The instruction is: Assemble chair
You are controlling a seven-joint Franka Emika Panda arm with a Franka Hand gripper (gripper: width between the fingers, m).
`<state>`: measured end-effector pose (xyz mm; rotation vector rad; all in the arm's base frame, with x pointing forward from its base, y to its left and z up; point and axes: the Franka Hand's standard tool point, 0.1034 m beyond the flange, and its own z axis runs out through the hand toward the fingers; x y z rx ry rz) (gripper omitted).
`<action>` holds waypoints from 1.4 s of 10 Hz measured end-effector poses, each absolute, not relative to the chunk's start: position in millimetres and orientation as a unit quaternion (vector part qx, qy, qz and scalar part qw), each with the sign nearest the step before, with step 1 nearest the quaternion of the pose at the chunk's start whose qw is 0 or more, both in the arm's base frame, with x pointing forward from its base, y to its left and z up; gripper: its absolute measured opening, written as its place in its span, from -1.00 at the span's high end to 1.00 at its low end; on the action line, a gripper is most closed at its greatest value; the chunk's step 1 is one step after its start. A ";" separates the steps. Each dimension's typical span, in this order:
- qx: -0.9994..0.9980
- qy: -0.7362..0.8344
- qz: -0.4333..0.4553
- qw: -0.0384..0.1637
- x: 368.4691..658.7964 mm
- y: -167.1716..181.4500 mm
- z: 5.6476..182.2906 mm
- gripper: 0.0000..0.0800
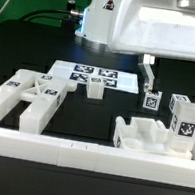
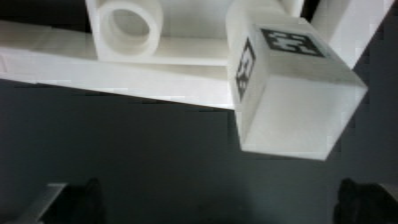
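My gripper [image 1: 146,77] hangs open just above a short white leg bar [image 1: 151,99] with a tag, right of the table's middle. In the wrist view the dark fingertips [image 2: 79,203] stand wide apart with nothing between them, and my gripper [image 2: 217,205] is short of the tagged leg bar [image 2: 285,95]. A white piece with a round hole [image 2: 132,30] lies behind the bar. The slotted seat block [image 1: 148,137] sits at the front right. A taller tagged leg bar [image 1: 183,122] stands at its right end. The X-braced frame [image 1: 30,98] lies at the exterior view's left.
The marker board [image 1: 94,76] lies flat at the back middle, with a small white block [image 1: 94,90] at its front edge. A long white border rail [image 1: 86,161] runs along the front. The arm's white body fills the top of the exterior view.
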<state>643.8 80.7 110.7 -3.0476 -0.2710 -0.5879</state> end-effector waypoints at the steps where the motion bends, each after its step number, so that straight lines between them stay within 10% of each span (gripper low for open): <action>1: -0.980 -0.087 -0.180 0.014 643.4 81.3 110.5 -0.62; 7: -0.996 -0.089 -0.003 0.027 631.1 90.8 106.5 -0.62; 14: -0.996 -0.078 -0.011 0.028 634.0 104.2 85.8 -0.62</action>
